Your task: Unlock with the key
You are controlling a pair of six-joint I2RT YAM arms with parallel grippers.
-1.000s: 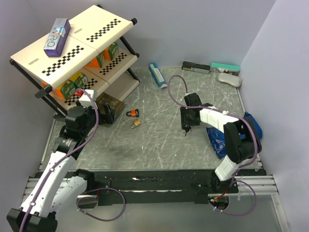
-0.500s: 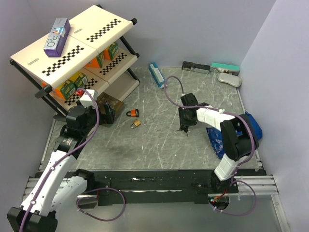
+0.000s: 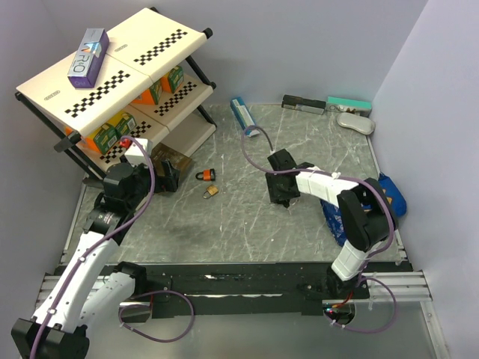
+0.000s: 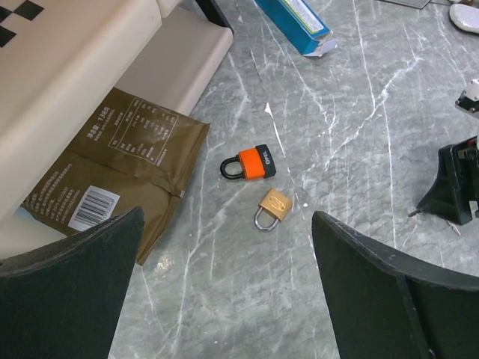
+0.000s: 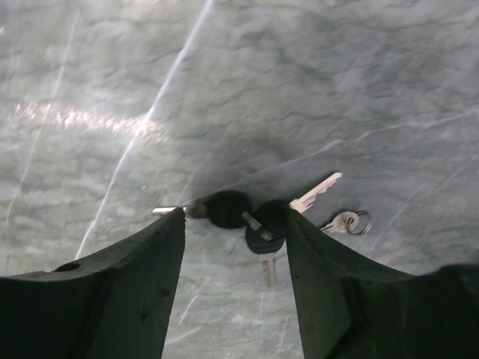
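The key (image 5: pixel 228 209) lies flat on the table (image 4: pixel 359 112), between the spread fingers of the right gripper (image 5: pixel 233 224), which holds nothing. The key is thin, so the fingers may slip over it or push it away. The left gripper (image 4: pixel 224 217) is spread wide and holds nothing too. I count three black key heads and two locks: one orange padlock (image 4: pixel 251 163) and one brass padlock (image 4: pixel 272 207).
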